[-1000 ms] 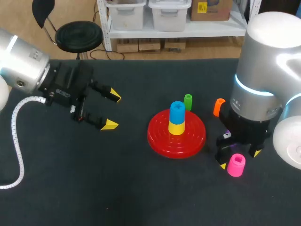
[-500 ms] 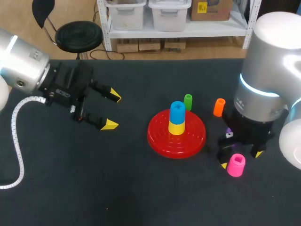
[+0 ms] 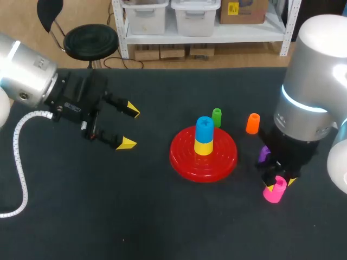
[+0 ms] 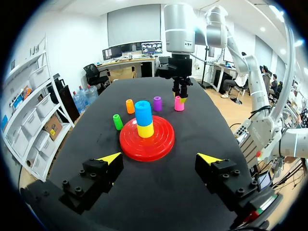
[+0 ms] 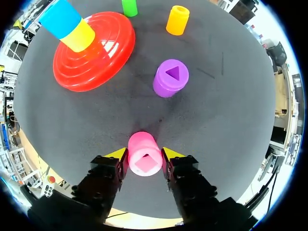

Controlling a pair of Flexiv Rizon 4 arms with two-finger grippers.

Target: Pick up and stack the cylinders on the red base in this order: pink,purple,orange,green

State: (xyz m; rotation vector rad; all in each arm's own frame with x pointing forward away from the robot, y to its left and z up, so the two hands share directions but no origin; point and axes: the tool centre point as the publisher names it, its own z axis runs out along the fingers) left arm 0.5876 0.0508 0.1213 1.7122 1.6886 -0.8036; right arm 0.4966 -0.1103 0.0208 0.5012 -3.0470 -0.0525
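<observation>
The pink cylinder sits between the fingers of my right gripper; both yellow tips press its sides, so the gripper is shut on it. From the head view the pink cylinder leans slightly under that gripper, right of the red base. A blue cylinder on a yellow one stands on the base's peg. The purple cylinder stands ahead of the right gripper, orange and green farther off. My left gripper hangs open far left of the base.
In the left wrist view the red base lies ahead of my open left gripper, with green, orange and purple cylinders beyond it. Dark tabletop spreads in front.
My right gripper's fingers have closed from wide open onto the pink cylinder, and the arm has shifted slightly right. The left arm has not moved.
</observation>
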